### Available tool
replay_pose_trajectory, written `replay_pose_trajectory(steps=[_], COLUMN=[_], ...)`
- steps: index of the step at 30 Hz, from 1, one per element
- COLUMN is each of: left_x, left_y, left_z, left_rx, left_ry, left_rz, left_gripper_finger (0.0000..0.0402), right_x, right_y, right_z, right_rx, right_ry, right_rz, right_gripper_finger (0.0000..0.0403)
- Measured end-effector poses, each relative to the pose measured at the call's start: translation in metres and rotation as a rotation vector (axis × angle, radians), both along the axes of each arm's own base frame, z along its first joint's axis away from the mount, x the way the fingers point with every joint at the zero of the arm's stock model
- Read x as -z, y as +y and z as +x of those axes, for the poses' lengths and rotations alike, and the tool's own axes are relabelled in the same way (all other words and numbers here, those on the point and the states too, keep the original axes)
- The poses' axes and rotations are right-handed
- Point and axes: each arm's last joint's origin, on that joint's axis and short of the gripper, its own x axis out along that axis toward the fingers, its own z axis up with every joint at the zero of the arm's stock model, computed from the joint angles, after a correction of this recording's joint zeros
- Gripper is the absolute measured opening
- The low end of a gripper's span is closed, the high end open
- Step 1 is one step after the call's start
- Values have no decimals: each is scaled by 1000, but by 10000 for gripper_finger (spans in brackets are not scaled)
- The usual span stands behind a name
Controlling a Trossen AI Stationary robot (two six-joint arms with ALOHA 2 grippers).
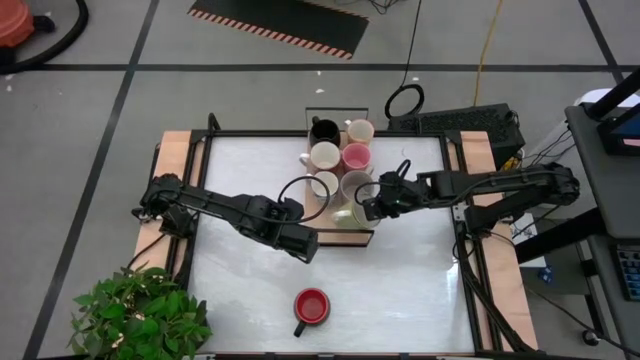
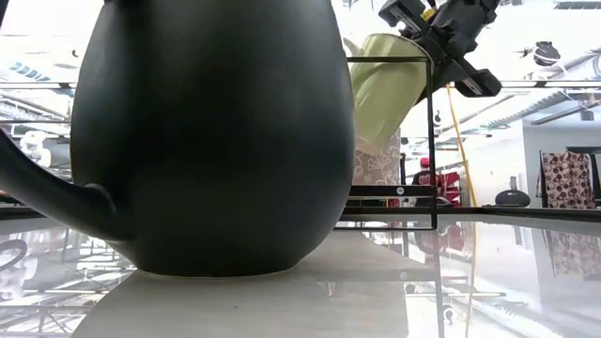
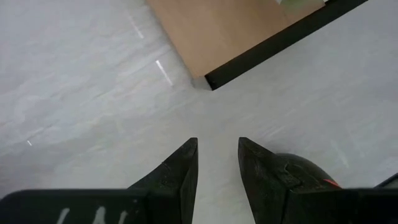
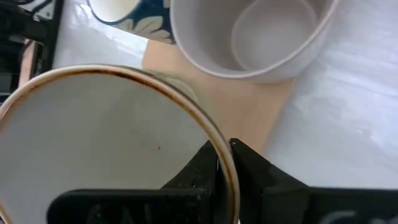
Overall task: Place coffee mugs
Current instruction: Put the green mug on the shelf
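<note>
High view first: the right pincer (image 1: 362, 210) sits at centre frame, at the near right corner of the wooden tray (image 1: 322, 232), clamped on the rim of a pale cream mug (image 1: 345, 214). Up the tray stand the others: black mug (image 1: 324, 130) and cream mug (image 1: 360, 131) at the top, white mug (image 1: 324, 155) and pink mug (image 1: 356, 156) below, two more pale ones beneath those. The red mug (image 1: 311, 307) waits alone at lower centre of the bench (image 1: 420, 290), well apart from the tray. The left pincer (image 1: 303, 243) hovers just off the tray's lower left corner, so the left arm is nearer to that red mug, which lies straight down-frame from it.

Low view: a dark mug body (image 2: 207, 131) fills the left; at upper right the held mug (image 2: 383, 89) hangs tilted in the right arm's grip above the wire frame.

Left wrist view: the left arm's fingers (image 3: 180, 174) stand a little apart, nothing between them, bare bench and the tray corner (image 3: 211, 79) ahead.

Right wrist view: fingers (image 4: 208, 165) pinch the brown-edged rim (image 4: 186, 99), one inside, one outside; a white mug (image 4: 255, 37) stands on the tray beyond.
</note>
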Motion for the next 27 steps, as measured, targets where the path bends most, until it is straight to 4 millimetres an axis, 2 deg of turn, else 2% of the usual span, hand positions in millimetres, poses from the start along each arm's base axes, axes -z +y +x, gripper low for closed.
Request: replay_pose_trajectory(steps=[22, 27], left_x=[0, 0], left_y=[0, 0], left_z=[0, 0], left_rx=[31, 39], left_ry=[5, 6], left_rz=[3, 5], left_gripper_finger=[118, 118], right_x=[23, 22], right_y=[0, 0], right_z=[9, 10], right_rx=[73, 82], right_ry=[132, 121], right_rz=[44, 48], right_gripper_finger=[21, 49])
